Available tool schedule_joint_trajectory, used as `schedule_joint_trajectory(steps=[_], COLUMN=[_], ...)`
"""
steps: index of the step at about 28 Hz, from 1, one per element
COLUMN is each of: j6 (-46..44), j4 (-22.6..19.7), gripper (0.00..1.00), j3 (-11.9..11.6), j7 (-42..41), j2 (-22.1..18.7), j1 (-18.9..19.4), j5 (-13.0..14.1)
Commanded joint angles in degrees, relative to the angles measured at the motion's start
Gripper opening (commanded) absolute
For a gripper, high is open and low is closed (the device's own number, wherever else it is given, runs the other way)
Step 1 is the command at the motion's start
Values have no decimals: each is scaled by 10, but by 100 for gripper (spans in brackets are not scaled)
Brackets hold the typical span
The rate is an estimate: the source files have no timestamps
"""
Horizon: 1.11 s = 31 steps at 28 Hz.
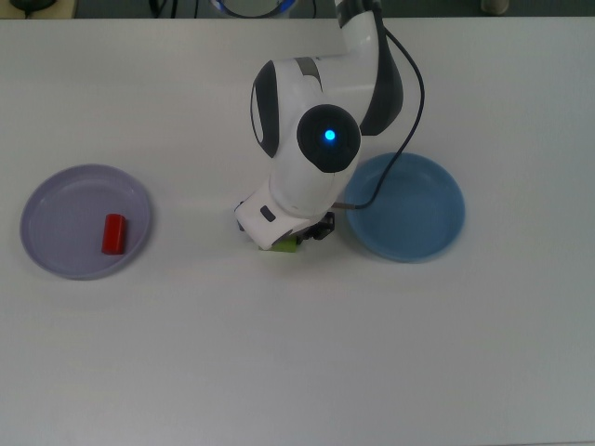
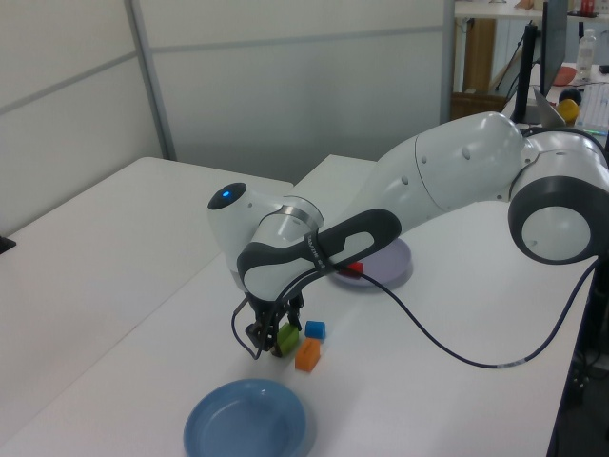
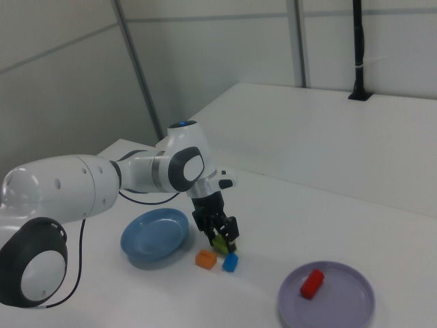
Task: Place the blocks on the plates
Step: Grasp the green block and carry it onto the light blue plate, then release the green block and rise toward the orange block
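My gripper [image 3: 218,244] is down at the table with its fingers on either side of the green block [image 3: 220,239], and it has closed on the block. In the left view the gripper [image 2: 270,340] stands over the same green block [image 2: 286,335]. The blue cube [image 2: 315,329] and the orange block [image 2: 307,355] lie right beside it on the table. The red cylinder [image 1: 113,233] lies in the lavender plate [image 1: 56,251]. The light blue plate [image 1: 418,214] holds nothing. In the top view my arm hides the blue cube and the orange block, and only an edge of the green block [image 1: 286,245] shows.
A black cable [image 1: 409,102] runs from the arm over the blue plate's rim. The white table [image 1: 297,353] stretches wide around the plates. A black post [image 3: 358,48] stands at the far table edge in the right view.
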Motion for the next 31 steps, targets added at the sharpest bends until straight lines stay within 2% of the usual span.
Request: schedule_joint_trajectory(steps=[1, 5, 8, 12, 13, 16, 23, 31], j6=[18, 17, 16, 10, 10, 10, 9, 3], j4=[-9, -9, -8, -8, -8, -9, -16, -15], gripper=[0, 0, 0, 0, 0, 0, 0, 0], j3=[-5, 1, 16, 43, 57, 72, 75, 75], j7=[13, 14, 14, 14, 16, 22, 24, 26], j2=[-9, -23, -31, -48, -52, -51, -42, -37], j1=[6, 6, 7, 7, 7, 10, 49, 71], j5=[-1, 1, 1, 0, 0, -2, -9, -10])
